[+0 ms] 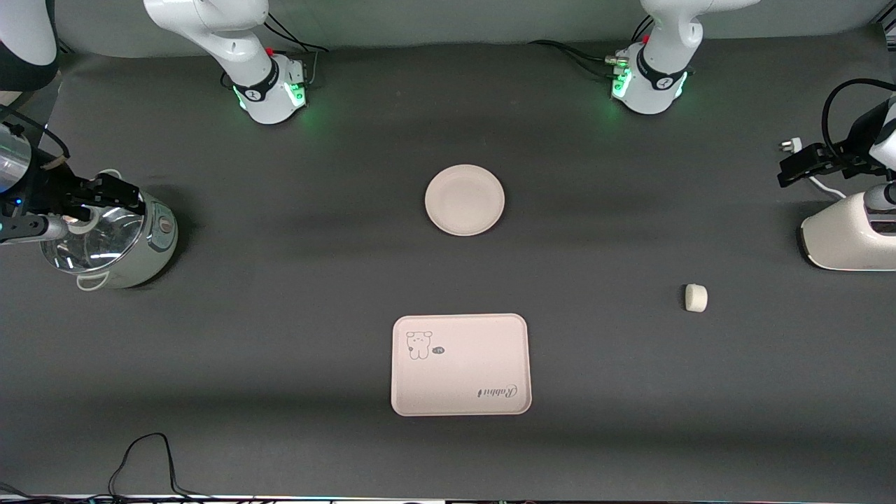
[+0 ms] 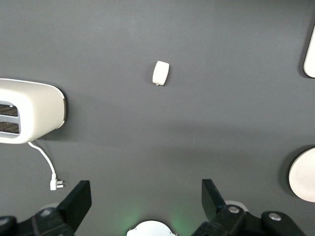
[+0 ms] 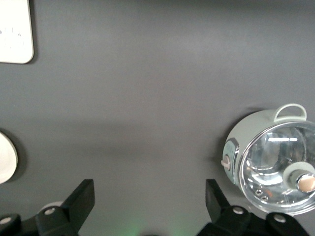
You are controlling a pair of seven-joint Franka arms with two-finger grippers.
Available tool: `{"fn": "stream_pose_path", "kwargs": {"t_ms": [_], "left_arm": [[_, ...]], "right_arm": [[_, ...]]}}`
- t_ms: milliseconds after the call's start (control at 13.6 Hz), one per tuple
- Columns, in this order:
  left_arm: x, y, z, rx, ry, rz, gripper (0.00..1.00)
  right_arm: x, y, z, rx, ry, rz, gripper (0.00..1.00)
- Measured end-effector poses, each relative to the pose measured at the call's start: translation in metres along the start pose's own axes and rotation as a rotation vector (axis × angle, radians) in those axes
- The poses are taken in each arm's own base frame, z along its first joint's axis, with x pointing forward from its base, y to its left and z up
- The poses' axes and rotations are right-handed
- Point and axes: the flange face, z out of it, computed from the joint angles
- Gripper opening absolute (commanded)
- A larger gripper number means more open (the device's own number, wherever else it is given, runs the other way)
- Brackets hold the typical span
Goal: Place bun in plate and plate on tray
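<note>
The bun (image 1: 696, 297) lies on the dark table toward the left arm's end; it also shows in the left wrist view (image 2: 160, 73). The round plate (image 1: 464, 199) sits empty at mid-table. The tray (image 1: 460, 364) lies nearer the front camera than the plate, with nothing on it. My left gripper (image 1: 794, 169) hangs open and empty above the table beside the toaster; in its wrist view (image 2: 145, 191) the fingers stand wide apart. My right gripper (image 1: 124, 194) hangs open and empty over the pot, and its wrist view (image 3: 150, 191) shows the same. Both are well away from the bun.
A white toaster (image 1: 850, 234) with its cord and plug (image 1: 789, 145) stands at the left arm's end. A pale green pot (image 1: 112, 245) with a glass lid stands at the right arm's end. A black cable (image 1: 147, 455) lies at the table's near edge.
</note>
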Motion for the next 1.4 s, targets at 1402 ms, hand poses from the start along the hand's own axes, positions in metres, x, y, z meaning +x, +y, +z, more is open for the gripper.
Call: {"fn": "stream_pose_path", "kwargs": {"t_ms": [1402], "left_arm": [[0.012,0.003,0.076,-0.005,-0.033,0.01,1.0]], "right_arm": [[-0.008,0.02,-0.005,-0.006,-0.007,0.082,1.0]]}}
